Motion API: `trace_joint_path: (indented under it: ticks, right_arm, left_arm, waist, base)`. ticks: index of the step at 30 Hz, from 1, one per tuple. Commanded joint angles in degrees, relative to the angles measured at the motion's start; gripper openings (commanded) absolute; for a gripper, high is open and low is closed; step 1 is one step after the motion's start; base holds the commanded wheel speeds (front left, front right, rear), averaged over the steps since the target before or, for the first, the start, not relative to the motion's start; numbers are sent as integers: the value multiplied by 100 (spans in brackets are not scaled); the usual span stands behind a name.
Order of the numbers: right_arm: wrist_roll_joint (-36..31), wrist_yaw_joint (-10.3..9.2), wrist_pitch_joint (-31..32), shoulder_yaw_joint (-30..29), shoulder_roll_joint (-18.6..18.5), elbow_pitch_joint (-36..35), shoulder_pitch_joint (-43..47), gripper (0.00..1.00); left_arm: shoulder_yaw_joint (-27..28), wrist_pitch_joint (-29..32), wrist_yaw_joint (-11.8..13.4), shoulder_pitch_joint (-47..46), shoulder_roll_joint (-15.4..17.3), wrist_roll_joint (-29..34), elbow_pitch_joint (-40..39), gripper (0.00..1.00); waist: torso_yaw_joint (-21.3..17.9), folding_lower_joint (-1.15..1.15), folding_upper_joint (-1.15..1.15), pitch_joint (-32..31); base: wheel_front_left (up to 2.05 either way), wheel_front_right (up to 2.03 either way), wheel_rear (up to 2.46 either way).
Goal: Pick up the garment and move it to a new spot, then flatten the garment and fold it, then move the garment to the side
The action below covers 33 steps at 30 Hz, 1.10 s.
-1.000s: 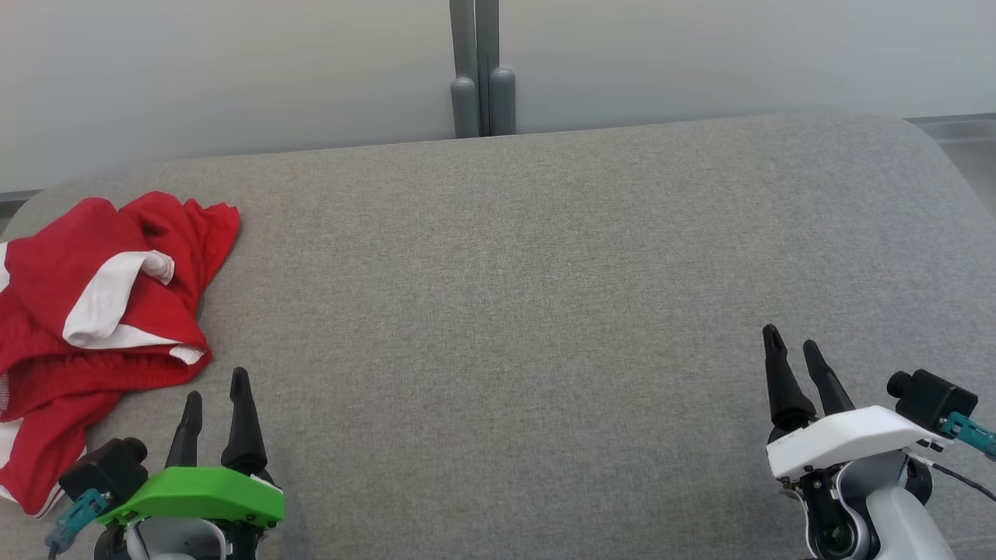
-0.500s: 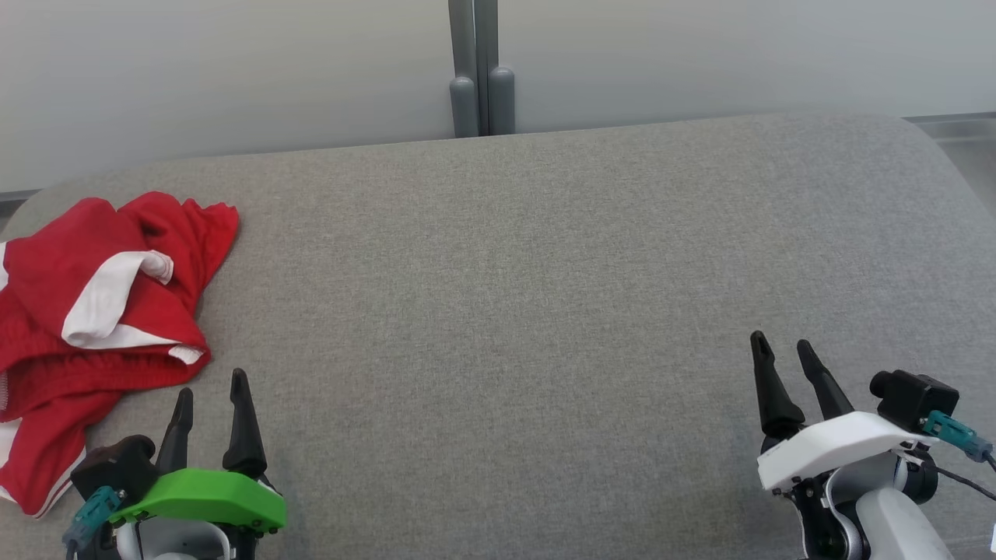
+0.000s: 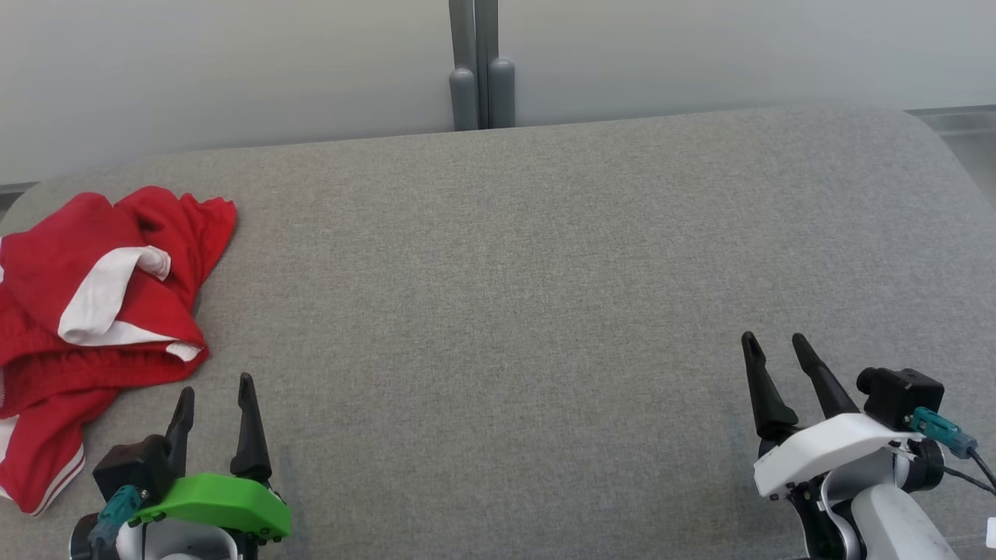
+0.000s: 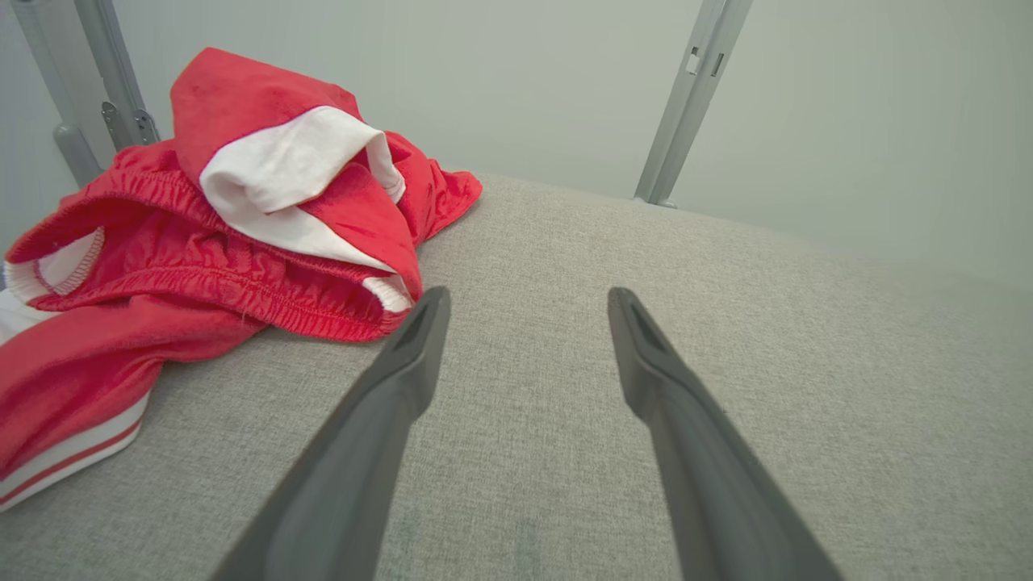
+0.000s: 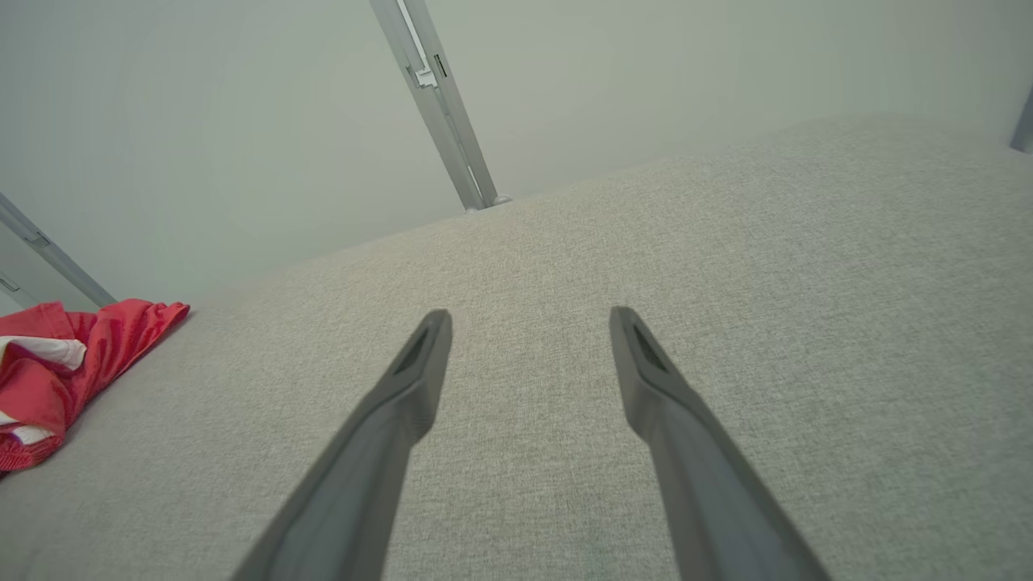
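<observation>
A crumpled red garment (image 3: 132, 307) with white panels lies at the far left end of the grey fabric-covered counter (image 3: 498, 272). The head view's left edge cuts it off, so its full outline cannot be made out. In the left wrist view the garment (image 4: 202, 266) shows a gathered elastic edge and a striped white hem, but its folds hide the rest and that view's left edge crops it too. In the right wrist view just a corner of it (image 5: 48, 379) shows, at the left edge.

The left gripper (image 3: 216, 386), under a green cover, hovers just beside the garment's near edge, its fingers spread apart with nothing between them. In its own wrist view the left gripper (image 4: 529, 296) has one fingertip close to the elastic edge; whether it touches cannot be told.

The right gripper (image 3: 774, 340), under a white cover, is well apart from the garment over bare counter. Its fingers are likewise spread and empty, as its wrist view (image 5: 530, 315) confirms. The bottom of the head view cuts off both arms.

A grey post (image 3: 481, 70) stands behind the counter's far edge.
</observation>
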Motion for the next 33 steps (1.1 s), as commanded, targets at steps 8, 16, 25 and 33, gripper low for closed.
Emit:
trace_joint_path:
  ticks: [8, 16, 25, 33]
  right_arm:
    - [-459, 2, -131, 84, -54, 29, -38, 100]
    - [-817, 2, -231, 117, -54, 27, -11, 100]
    - [-1259, 2, -340, 155, -7, 53, 59, 100]
    - [-1544, 1, -413, 225, -32, 124, 32, 100]
  left_arm:
    - [-30, -131, 16, -108, 56, 477, 76, 100]
    - [-33, -226, 40, -53, 46, 815, 171, 100]
    - [-21, -328, 64, -4, 25, 1216, 198, 100]
    - [-12, -406, 88, 15, 11, 1493, 249, 100]
  waist:
    - [-4, 0, 0, -16]
    - [-5, 0, 0, -52]
    - [-6, 0, 0, -63]
    - [100, 0, 0, -17]
  base:
    - [0, 0, 0]
    - [0, 0, 0]
    - [0, 0, 0]
    - [0, 0, 0]
